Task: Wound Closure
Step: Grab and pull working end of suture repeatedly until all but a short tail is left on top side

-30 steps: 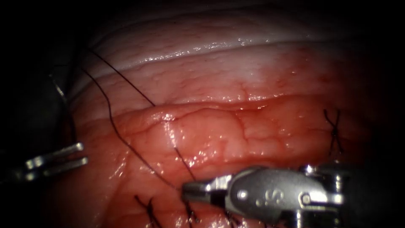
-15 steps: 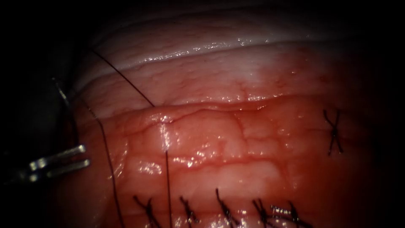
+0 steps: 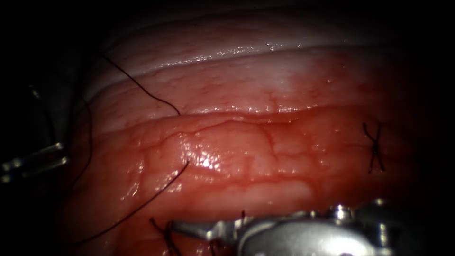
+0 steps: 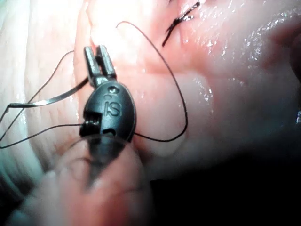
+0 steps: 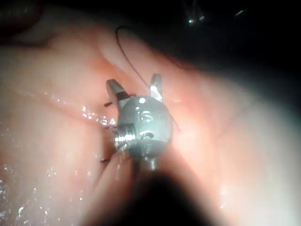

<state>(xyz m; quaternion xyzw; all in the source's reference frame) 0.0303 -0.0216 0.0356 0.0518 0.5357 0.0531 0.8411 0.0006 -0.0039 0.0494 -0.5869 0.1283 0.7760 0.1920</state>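
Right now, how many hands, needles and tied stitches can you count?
Hands: 2, the left hand, holding the needle, and the right hand, open and holding nothing.
Needle: 1, held in the left hand's jaws, left of the cut.
Tied stitches: 2 uncovered; others are partly hidden by the right hand.
Total: 5.
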